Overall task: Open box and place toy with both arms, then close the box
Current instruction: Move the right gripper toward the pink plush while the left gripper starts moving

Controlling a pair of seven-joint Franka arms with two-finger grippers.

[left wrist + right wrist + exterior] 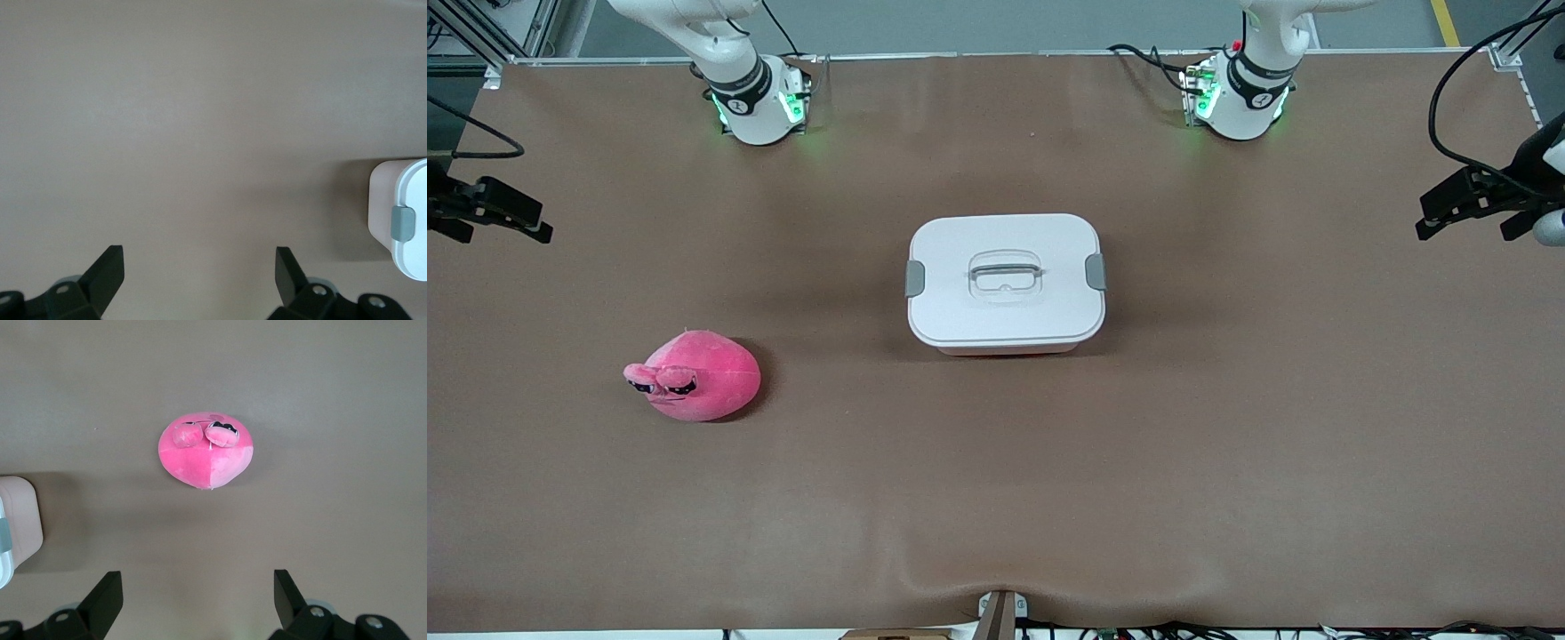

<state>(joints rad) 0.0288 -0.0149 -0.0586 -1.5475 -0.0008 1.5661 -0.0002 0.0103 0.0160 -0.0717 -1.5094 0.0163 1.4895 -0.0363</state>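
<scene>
The box [1005, 307] stands in the middle of the table, its white lid on, with grey clips at both ends and the handle [1005, 269] lying in its recess. The pink plush toy [703, 378] lies on the table toward the right arm's end, nearer the front camera than the box. My right gripper [541, 224] hangs open and empty over the right arm's end of the table. Its wrist view [197, 577] shows the toy [207, 457] and a corner of the box [20, 520]. My left gripper [1421, 218] hangs open and empty over the left arm's end. Its wrist view [198, 253] shows one end of the box [380, 200].
The brown table cover [996, 480] is bare around the box and the toy. Both arm bases [760, 102] [1240, 98] stand along the edge farthest from the front camera. Black cables [1458, 107] hang at the left arm's end.
</scene>
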